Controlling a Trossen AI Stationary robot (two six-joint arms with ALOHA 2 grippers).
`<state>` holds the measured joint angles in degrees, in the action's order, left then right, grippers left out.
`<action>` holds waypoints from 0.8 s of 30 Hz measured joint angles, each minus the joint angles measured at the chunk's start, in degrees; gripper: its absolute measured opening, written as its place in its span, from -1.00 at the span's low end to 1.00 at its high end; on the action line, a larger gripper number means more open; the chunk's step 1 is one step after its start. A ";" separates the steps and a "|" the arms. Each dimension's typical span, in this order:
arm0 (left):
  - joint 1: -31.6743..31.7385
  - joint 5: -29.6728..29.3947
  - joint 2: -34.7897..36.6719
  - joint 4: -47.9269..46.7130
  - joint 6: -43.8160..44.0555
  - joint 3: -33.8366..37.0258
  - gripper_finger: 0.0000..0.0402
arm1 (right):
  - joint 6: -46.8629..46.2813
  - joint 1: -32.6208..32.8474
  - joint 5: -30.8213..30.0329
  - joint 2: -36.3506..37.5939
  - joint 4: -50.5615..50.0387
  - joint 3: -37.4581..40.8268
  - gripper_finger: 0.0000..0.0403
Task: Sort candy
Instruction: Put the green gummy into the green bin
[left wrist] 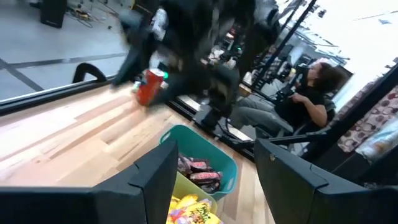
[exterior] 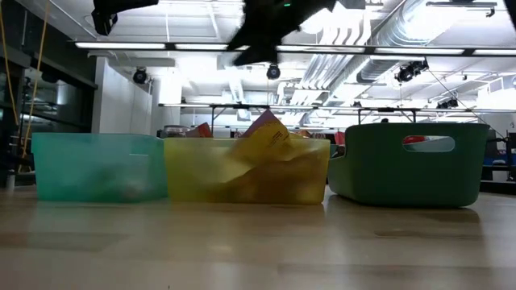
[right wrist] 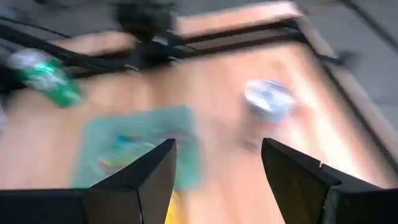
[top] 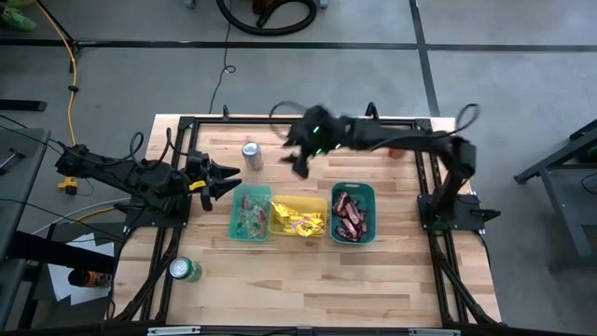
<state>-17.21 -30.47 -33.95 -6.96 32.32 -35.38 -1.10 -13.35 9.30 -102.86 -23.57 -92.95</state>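
Observation:
The candy lies in three bins standing side by side mid-table. Mixed-colour pieces [top: 249,218] are in the pale green bin [top: 235,224], yellow packets [top: 298,222] in the yellow bin [top: 276,203], and brown-and-red bars [top: 350,217] in the teal bin [top: 367,194]. My right gripper [top: 298,159] hangs open and blurred above the table, beyond the bins and beside a silver can [top: 251,154]; nothing is between its fingers [right wrist: 143,180]. My left gripper [top: 227,183] is open and level, just left of the pale green bin, with nothing in it.
A green can [top: 184,271] stands near the front left corner. A red can [left wrist: 149,86] stands at the far right, under the right arm. A black frame [top: 308,121] runs round the table. A person [left wrist: 298,99] sits beyond the table's right side.

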 joint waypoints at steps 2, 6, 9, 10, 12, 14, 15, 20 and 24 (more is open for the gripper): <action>0.00 -0.92 0.00 -0.44 0.00 0.00 -0.01 | 1.64 -2.47 -3.51 3.41 -4.17 0.00 0.15; 0.02 -2.21 -0.20 -1.27 0.01 0.00 -0.01 | 2.88 -7.80 -10.93 9.42 -12.95 -0.04 0.15; 0.02 -2.40 -0.51 -1.27 0.00 0.00 -0.01 | 2.48 -12.35 -15.00 12.65 -18.56 -0.04 0.15; 0.04 -2.42 -0.62 -1.13 0.00 0.00 -0.01 | 2.09 -14.12 -15.59 13.52 -19.96 -0.04 0.15; 0.02 -2.56 -0.84 -1.14 0.00 0.00 -0.01 | 1.12 -17.06 -17.40 14.81 -22.73 -0.04 0.15; 0.04 -3.14 -0.98 -0.95 0.00 0.00 -0.01 | 0.48 -19.84 -18.61 15.46 -24.90 -0.04 0.15; 0.04 -3.38 -1.12 -0.99 0.00 0.00 -0.01 | -0.37 -21.15 -19.21 15.61 -26.20 -0.04 0.15; 0.04 -3.48 -1.42 -0.96 0.00 0.00 -0.01 | -6.88 -28.04 -28.51 15.77 -33.07 0.75 0.15; 0.04 -3.48 -1.44 -0.94 0.00 0.00 -0.01 | -17.64 -34.96 -33.43 17.82 -34.35 6.70 0.15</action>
<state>-17.17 -33.95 -35.40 -7.90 32.32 -35.38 -18.74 -48.31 -24.13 -85.04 -57.93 -86.24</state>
